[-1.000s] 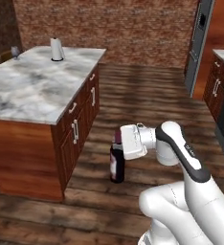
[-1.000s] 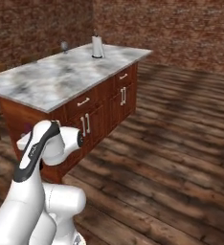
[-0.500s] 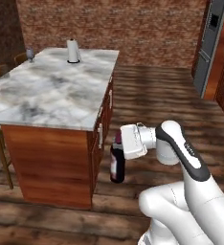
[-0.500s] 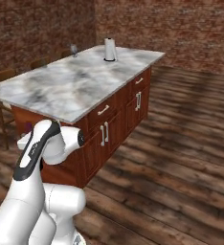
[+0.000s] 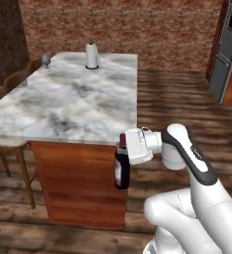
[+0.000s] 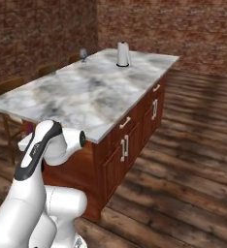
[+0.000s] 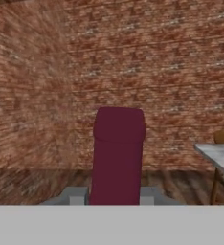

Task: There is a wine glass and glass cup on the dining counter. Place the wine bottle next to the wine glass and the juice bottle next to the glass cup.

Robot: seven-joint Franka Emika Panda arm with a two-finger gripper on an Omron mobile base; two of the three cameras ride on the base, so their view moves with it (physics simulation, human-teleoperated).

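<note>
Wine bottle (image 5: 121,169) hangs upright beside the dining counter (image 5: 78,106) corner, below its top, at 9 o'clock of my gripper (image 5: 124,149), clenched on its red neck | Risk: lifting carelessly could knock it against the edge | Change: base has driven closer; wine glass (image 5: 45,60) at 11 o'clock now nearer.
</note>
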